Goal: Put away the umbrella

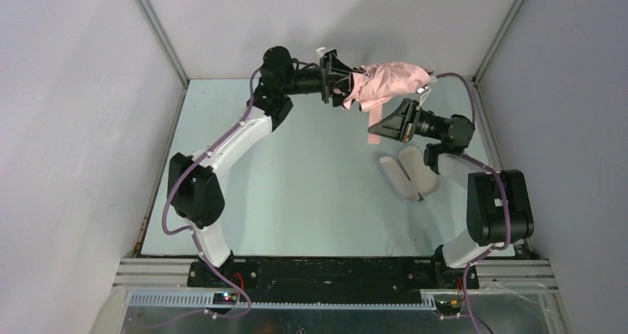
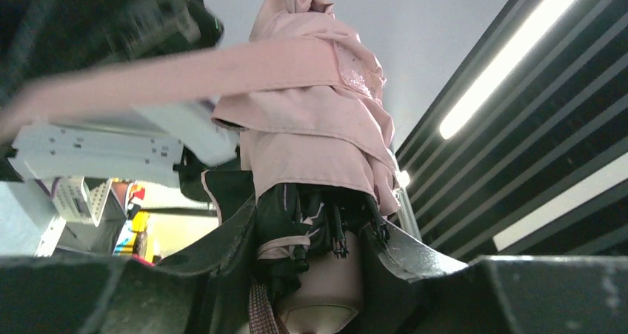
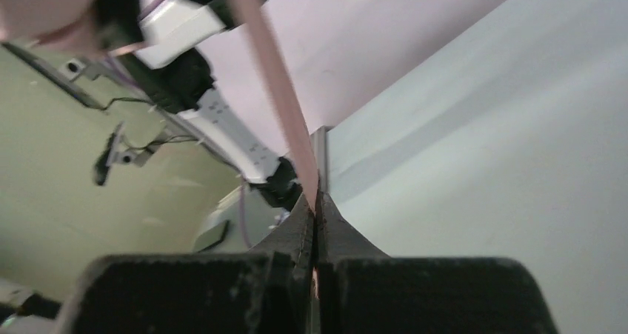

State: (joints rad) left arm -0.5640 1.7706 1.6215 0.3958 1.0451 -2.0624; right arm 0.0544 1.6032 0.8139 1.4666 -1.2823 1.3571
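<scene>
Pale grey walls (image 1: 74, 127) framed by metal corner posts (image 1: 158, 30) enclose a pale green tabletop (image 1: 296, 186), while overhead (seen from the left wrist) bright strip lights (image 2: 511, 60) run between dark ceiling slats (image 2: 563, 149).

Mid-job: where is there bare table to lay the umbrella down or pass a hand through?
Widest bare patch: table centre, bordered by the left arm, the pale case and the near edge. Crowded: the far right, where the umbrella, left hand, right hand and that case cluster.

The top camera looks steeply down from 6 o'clock, behind the arm bases, over the whole bench (image 1: 311, 193). The wrist cameras sit close behind the left claw (image 2: 318, 275), facing upward, and the right claw (image 3: 316, 201). All three share the umbrella (image 1: 385, 82).
</scene>
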